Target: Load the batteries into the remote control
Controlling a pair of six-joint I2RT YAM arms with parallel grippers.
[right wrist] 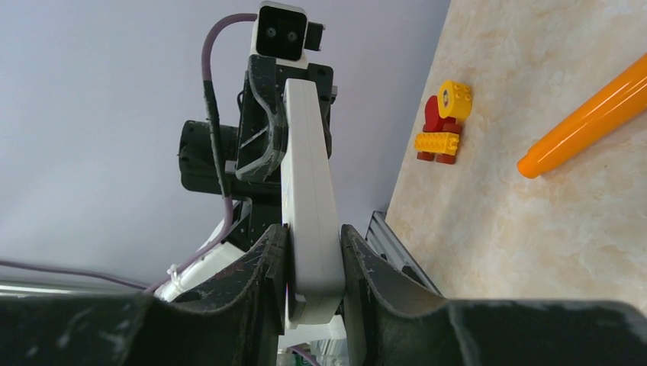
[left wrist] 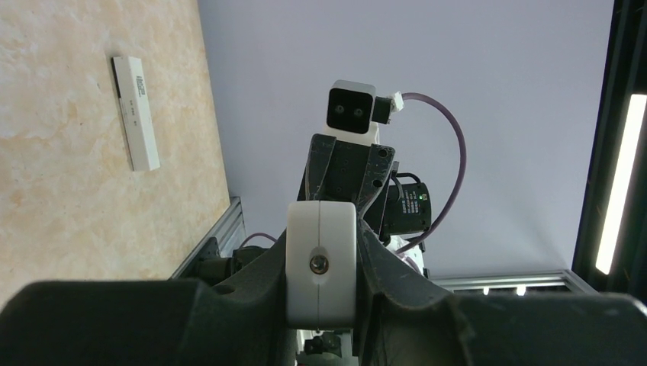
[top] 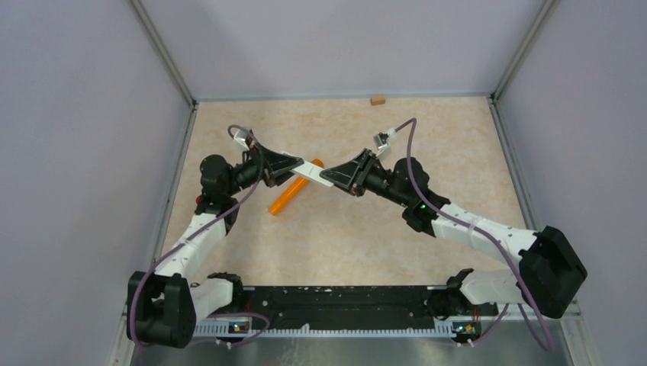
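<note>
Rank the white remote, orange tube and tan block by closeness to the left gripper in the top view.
1. white remote: held in the left gripper itself.
2. orange tube: lying just beside it, on the near side.
3. tan block: at the far edge, right of centre.

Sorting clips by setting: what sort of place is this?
Probably a robot lab cell: plain walls on a metal frame enclose a marbled tabletop, with left arm and right arm bolted at its near edge.
</note>
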